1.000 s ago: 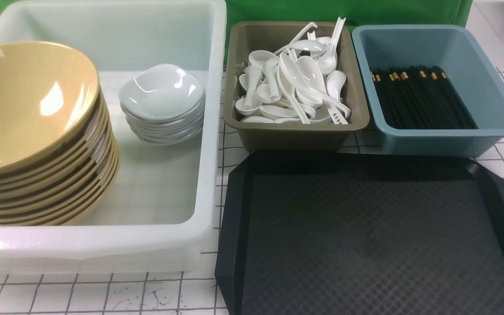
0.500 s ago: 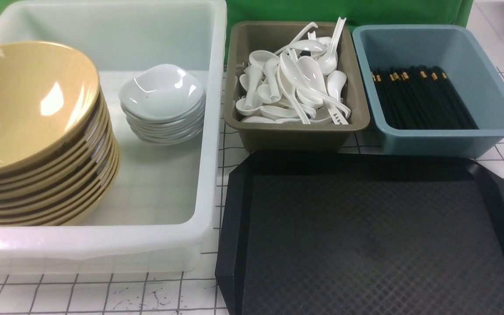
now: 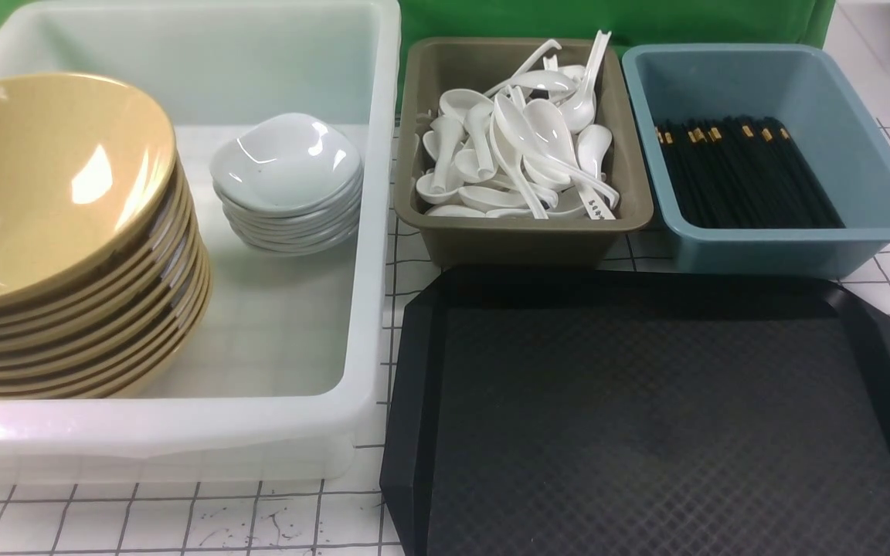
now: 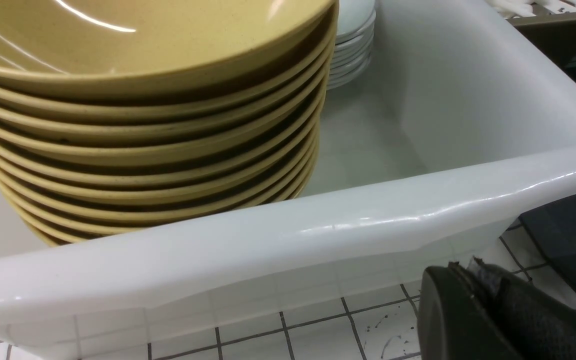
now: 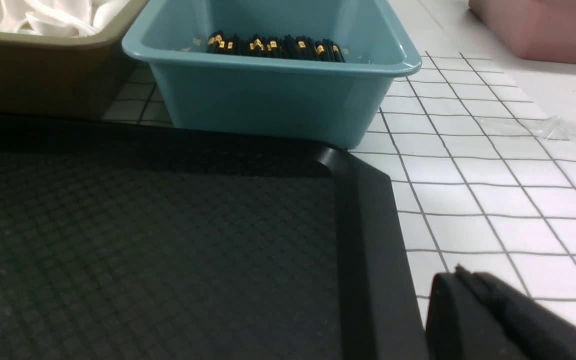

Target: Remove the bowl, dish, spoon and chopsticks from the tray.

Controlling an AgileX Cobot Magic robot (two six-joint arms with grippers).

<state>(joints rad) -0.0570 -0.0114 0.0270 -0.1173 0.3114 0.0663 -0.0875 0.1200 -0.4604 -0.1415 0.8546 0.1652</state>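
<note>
The black tray [image 3: 646,425] lies at the front right with nothing on it. Mustard-yellow bowls [image 3: 43,177] stand stacked in the white tub [image 3: 167,432], with a stack of small white dishes [image 3: 283,166] beside them. White spoons [image 3: 522,147] fill the brown bin [image 3: 514,239]. Black chopsticks [image 3: 746,174] lie in the blue bin [image 3: 785,247]. My left gripper [image 4: 463,267] is shut and empty, well above the table in front of the tub. My right gripper [image 5: 460,272] is shut and empty, beside the tray's right rim [image 5: 363,240].
The tub, brown bin and blue bin stand in a row behind and left of the tray. A pink container [image 5: 543,25] stands at the far right. The table has a white gridded surface [image 3: 182,517].
</note>
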